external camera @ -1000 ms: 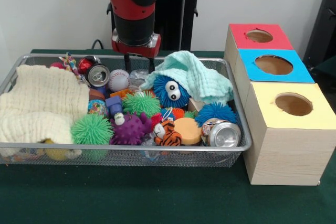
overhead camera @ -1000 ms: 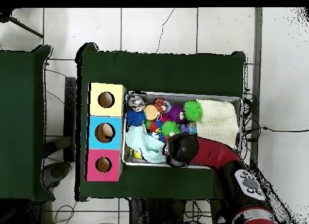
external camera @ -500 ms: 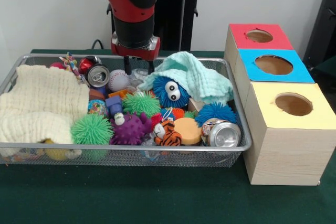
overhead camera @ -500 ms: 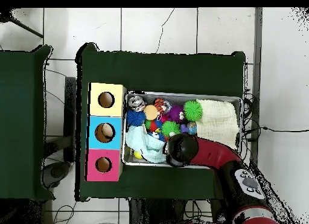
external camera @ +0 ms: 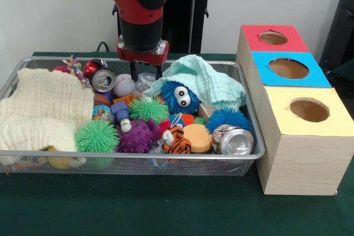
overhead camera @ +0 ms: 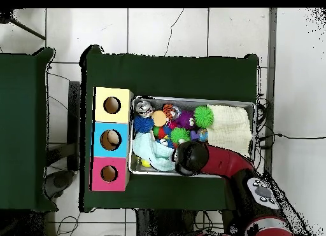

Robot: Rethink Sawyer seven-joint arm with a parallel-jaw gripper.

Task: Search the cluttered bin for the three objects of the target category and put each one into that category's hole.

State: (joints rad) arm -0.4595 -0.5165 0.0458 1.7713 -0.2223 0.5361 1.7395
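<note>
The gripper (external camera: 146, 73) hangs at the far side of the wire bin (external camera: 251, 136), its two dark fingers spread fully and holding nothing, their tips just above a crumpled clear plastic piece (external camera: 146, 81) that lies between the baseball (external camera: 125, 84) and the edge of the mint-green cloth (external camera: 207, 84). The task does not name the target category, so which things count cannot be told; the likeliest sets on show are the soda cans or the spiky balls. One soda can (external camera: 103, 79) lies on its side just left of the baseball in the front view, mouth toward the camera, its long axis running front to back; a second can (external camera: 233, 141) lies in the near right corner, well apart from the gripper. The blue googly-eyed spiky ball (external camera: 180, 97) sits half under the green cloth, just to the near right of the fingers, with a green spiky ball (external camera: 149, 108) beside it. There is only one arm, so reach is not a choice. The surface under the fingers is a loose, uneven heap with soft cloth, and room is tight: neighbours touch on every side. The three-hole box (external camera: 296, 109), red, blue and yellow, stands just right of the bin, its holes open.
</note>
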